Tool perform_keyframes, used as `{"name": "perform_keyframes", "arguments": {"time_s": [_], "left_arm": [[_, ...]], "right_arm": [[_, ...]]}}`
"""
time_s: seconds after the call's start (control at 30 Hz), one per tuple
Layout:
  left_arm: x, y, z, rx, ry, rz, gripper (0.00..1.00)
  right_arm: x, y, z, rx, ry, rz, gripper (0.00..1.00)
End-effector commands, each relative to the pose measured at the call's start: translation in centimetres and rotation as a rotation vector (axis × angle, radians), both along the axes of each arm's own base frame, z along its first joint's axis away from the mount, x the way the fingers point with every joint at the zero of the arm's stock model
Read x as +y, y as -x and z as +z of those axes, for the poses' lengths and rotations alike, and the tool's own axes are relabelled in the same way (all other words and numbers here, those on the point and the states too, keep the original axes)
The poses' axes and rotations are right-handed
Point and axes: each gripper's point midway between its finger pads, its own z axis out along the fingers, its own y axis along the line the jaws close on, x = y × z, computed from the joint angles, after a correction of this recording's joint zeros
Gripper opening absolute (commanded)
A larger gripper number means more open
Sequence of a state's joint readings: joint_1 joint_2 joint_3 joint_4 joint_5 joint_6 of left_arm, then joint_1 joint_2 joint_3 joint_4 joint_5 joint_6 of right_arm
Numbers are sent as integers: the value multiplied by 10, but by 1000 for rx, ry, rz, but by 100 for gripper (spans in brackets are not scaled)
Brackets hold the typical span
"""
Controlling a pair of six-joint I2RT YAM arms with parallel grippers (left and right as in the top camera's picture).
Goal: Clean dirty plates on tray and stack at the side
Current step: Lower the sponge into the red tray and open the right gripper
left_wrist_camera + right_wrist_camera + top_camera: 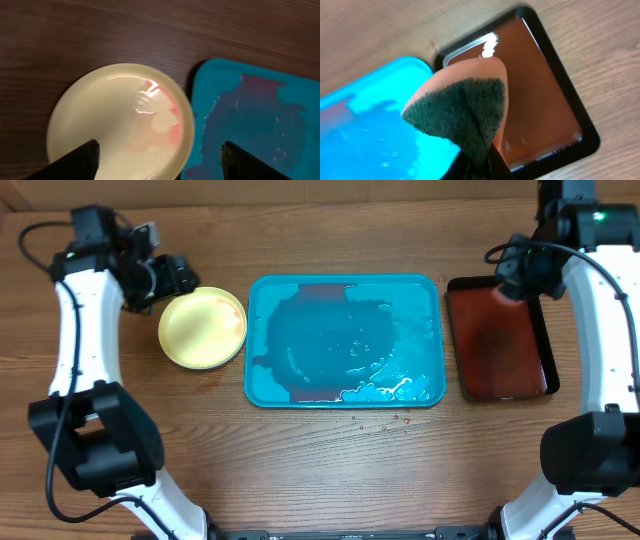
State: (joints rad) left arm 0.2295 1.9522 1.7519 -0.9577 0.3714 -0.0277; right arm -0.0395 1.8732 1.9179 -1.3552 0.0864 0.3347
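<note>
A pale yellow plate (203,328) lies flat on the counter (300,470), just off the blue tray (345,340) at the tray's 9 o'clock, with a narrow strip of wood between the two rims. Only this one plate shows; whether others lie under it cannot be told. In the left wrist view its surface is wet and shiny, with a faint pink tint toward its 3 o'clock side. The blue tray holds no plate. It is wet, with a broad darker pool across the middle and white foam along the edge of that pool, thickest near the tray's 5 o'clock corner. A few small drops sit on the counter just past the tray's 6 o'clock edge.

The left fingers (82,159) are spread wide and hold nothing. They hang above the plate's edge, at about 10 o'clock from the plate in the overhead view.

A red tray (500,340) with a black rim lies at the blue tray's 3 o'clock, close beside it. The right fingers (470,172) are pressed together on a folded sponge (462,107), orange on the outside and dark green on the inside. It is held in the air over the red tray, near its 11 o'clock corner.
</note>
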Motion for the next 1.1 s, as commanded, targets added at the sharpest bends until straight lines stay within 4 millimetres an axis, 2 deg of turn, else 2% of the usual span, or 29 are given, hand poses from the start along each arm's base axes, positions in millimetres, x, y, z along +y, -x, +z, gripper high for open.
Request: {"name": "perform_keyframes", "arguments": {"time_s": [0.0, 0.1, 0.13, 0.3, 0.4, 0.53, 0.63, 0.77, 0.8, 0.83, 0.9, 0.97, 1.03, 1.07], "left_arm": [[-64, -4, 15, -66, 6, -233, 79], [-89, -3, 13, -66, -18, -287, 88], [-96, -4, 13, -69, -32, -300, 99], [-123, -1, 9, -63, -113, -352, 100], [-137, 1, 8, -64, -118, -382, 100], [-142, 2, 8, -65, -117, -393, 100], [-142, 2, 8, -65, -117, -393, 100], [-142, 2, 8, -65, -117, -393, 100], [-142, 2, 8, -65, -117, -393, 100], [-142, 2, 8, -65, -117, -393, 100], [-142, 2, 8, -65, -117, -393, 100], [-142, 2, 8, -65, -117, -393, 100], [-142, 2, 8, -65, -117, -392, 100], [-141, 2, 8, -65, -117, -392, 100]], "right_arm": [[-8, 5, -42, 60, 62, 94, 7], [-8, 7, -76, 82, 83, 169, 6], [-8, 8, -88, 86, 90, 191, 6], [-21, 10, -132, 77, 168, 192, 6], [-23, 8, -150, 61, 211, 315, 10], [-23, 6, -163, 49, 264, 454, 12], [-26, 4, -167, 33, 290, 500, 20], [-30, 0, -167, 12, 290, 491, 43], [-32, 0, -167, 12, 295, 488, 84], [-33, 0, -166, 15, 302, 484, 100], [-37, -1, -160, 18, 310, 453, 100], [-40, -5, -144, 4, 318, 400, 100], [-40, -11, -115, -43, 317, 361, 100], [-38, -15, -77, -110, 317, 348, 100]]}}
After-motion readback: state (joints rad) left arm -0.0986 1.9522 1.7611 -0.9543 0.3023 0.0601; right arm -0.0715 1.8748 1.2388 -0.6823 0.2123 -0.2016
